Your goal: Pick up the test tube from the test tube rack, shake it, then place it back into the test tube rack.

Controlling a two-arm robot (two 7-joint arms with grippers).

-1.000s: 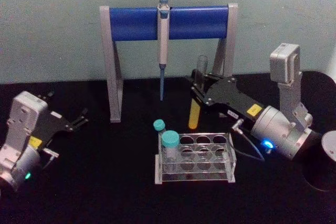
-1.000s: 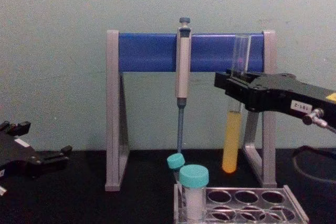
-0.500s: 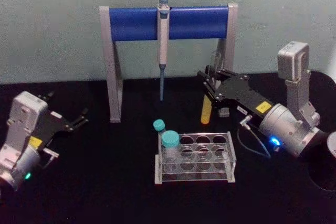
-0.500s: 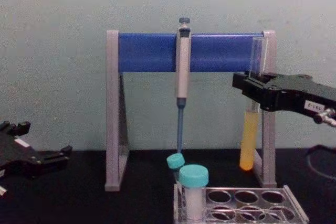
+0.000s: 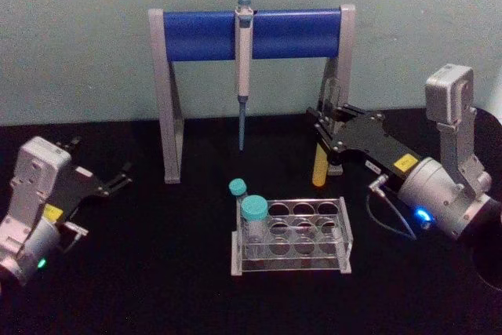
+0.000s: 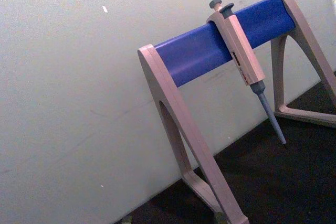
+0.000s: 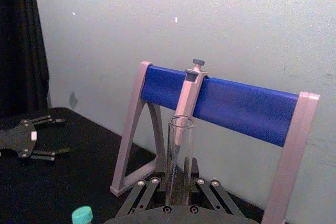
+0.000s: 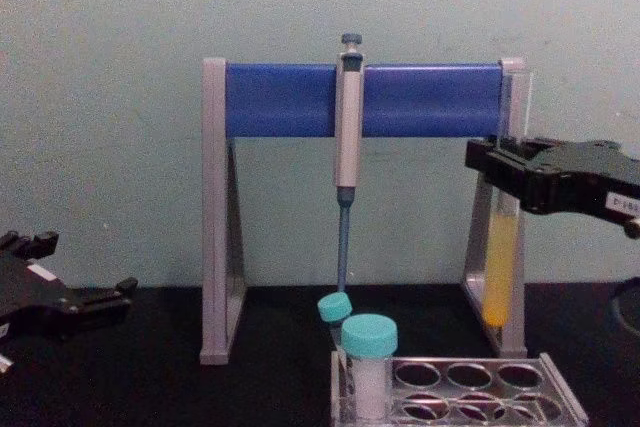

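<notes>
One thin, capless clear glass test tube of yellow-orange liquid hangs clamped in the right tool, behind the low clear plastic test tube rack and near the grey stand leg, so vigorous shaking could strike that leg or spill liquid, while the left tool rests spread wide.

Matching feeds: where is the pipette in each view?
Head: pipette hangs upper centre, before the wall.
Chest: centre, tip pointing down.
Left wrist: on the blue bar, tilted.
Right wrist: just behind the held test tube.
Shared landmark: that blue bar.
</notes>
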